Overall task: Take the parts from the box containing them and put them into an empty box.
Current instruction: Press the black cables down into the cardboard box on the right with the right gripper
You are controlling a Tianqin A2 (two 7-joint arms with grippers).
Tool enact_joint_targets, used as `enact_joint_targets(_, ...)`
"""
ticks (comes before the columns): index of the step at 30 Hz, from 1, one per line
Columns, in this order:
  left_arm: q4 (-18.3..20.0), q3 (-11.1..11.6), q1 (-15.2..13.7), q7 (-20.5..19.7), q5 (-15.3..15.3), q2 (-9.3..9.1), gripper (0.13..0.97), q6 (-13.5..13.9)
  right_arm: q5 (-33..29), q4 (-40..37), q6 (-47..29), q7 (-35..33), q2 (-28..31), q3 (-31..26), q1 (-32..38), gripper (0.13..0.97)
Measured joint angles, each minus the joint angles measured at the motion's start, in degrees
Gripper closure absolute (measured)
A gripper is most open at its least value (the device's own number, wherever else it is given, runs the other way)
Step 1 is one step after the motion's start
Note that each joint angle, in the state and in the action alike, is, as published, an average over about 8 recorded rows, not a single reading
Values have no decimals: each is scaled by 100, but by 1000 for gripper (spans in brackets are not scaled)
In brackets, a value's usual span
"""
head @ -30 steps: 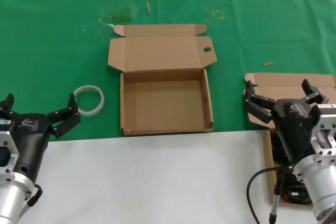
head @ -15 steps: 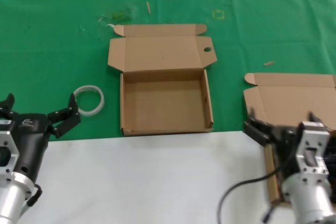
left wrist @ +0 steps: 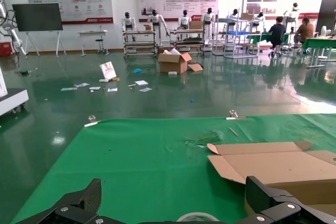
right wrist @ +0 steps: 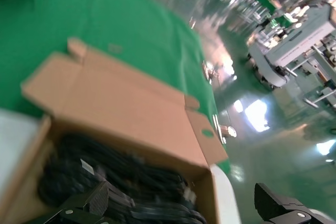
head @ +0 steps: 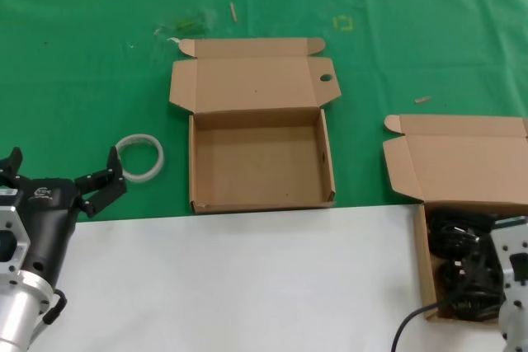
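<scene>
The parts [head: 456, 265], black coiled cables, are lying in the box containing them [head: 425, 261] at the bench's four o'clock; judged light, limp and tangle-prone, they are best pinched mid-coil. The right pincer [right wrist: 194, 203] is hovering spread above them. The empty box [head: 260, 162] is waiting centrally, its path unobstructed. The left pincer [head: 62, 172] is idling spread beside a white ring [head: 139, 157].

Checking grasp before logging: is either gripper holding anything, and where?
Nothing is held. The left gripper is open beside the white ring; the right gripper is open over the parts.
</scene>
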State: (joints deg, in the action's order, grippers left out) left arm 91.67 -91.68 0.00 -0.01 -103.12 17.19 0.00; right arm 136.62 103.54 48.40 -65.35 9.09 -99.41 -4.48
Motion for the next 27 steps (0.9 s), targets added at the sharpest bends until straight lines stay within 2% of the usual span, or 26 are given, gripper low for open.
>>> enact_joint_targets(10,0,0,0,-2,0,0,132,0,819,-349,1135,-2619,0,63,710,129)
enact_joint_targets(17,0,0,0,-3,1,0,132,0,1594,-485,1521,-4337,0,242,1072,129)
enact_joint_targets(22,0,0,0,-3,1,0,132,0,1908,-596,1544,-5069,0,336,1222,129)
enact_joint_targets(27,0,0,0,-3,1,0,132,0,2002,-707,1495,-5384,0,377,1326,133)
